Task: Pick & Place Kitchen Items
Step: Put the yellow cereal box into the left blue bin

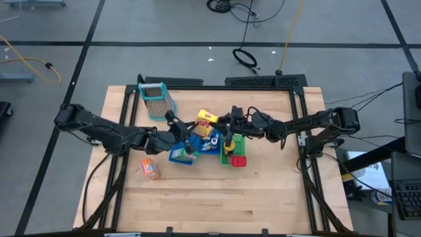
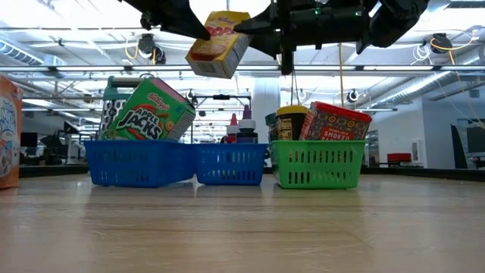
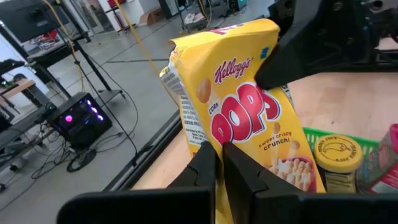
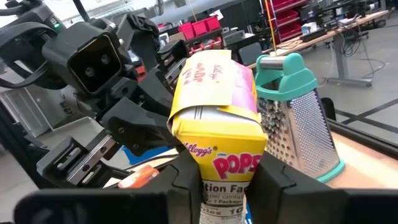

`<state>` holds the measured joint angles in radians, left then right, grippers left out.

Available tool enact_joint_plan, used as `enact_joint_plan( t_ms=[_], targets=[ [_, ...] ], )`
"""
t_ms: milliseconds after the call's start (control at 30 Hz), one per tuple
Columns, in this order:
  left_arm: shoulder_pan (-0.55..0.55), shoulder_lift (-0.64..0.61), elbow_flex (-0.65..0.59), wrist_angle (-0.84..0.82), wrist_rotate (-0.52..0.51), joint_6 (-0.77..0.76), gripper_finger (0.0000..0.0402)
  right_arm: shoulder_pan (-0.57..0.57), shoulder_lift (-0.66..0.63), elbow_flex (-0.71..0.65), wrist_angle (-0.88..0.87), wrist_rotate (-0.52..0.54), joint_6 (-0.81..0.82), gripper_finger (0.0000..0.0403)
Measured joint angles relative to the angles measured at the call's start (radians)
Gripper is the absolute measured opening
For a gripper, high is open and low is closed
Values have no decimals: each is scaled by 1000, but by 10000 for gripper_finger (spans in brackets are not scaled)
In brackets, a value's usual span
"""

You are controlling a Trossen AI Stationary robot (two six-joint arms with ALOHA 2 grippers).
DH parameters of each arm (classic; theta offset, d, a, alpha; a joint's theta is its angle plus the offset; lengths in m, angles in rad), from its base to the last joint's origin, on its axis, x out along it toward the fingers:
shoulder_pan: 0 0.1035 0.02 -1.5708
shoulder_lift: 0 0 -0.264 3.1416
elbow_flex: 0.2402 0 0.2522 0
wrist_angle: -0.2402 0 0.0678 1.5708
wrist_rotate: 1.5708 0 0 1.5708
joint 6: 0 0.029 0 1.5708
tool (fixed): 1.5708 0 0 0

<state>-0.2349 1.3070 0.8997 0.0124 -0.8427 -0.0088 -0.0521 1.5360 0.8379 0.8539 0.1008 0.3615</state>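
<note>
The orange packet (image 2: pixel 6 130) is cut by the low view's edge; small bottles (image 2: pixel 241 130) sit half hidden behind the blue basket (image 2: pixel 231 163) wall.

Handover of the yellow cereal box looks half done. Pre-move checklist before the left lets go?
1. Left gripper shut on the yellow box: ok.
2. Right gripper fingers on both sides of the box: ok; whether they press firmly, cannot tell.
3. Box clear of the table, lifted above the baskets in the low view: ok.
4. Box upright: not ok, it hangs tilted in the low view.
5. Room in the green basket: not ok, the yellow-lidded jar and red box fill much of it.
6. Grater stands apart from both arms: ok.
</note>
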Motion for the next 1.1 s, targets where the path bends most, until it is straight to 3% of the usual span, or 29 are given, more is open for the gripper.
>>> enact_joint_plan(
  t_ms=[400,700,1100],
  targets=[
    [-86,-135,0,-41,-68,86,78,0,0,2,-6,-26,10,72],
    [-129,-242,0,-40,-68,93,85,15,4,2,-5,-23,-49,73],
    [-137,-254,0,-47,-66,80,86,29,246,174,-39,-82,-212,71]
  ],
)
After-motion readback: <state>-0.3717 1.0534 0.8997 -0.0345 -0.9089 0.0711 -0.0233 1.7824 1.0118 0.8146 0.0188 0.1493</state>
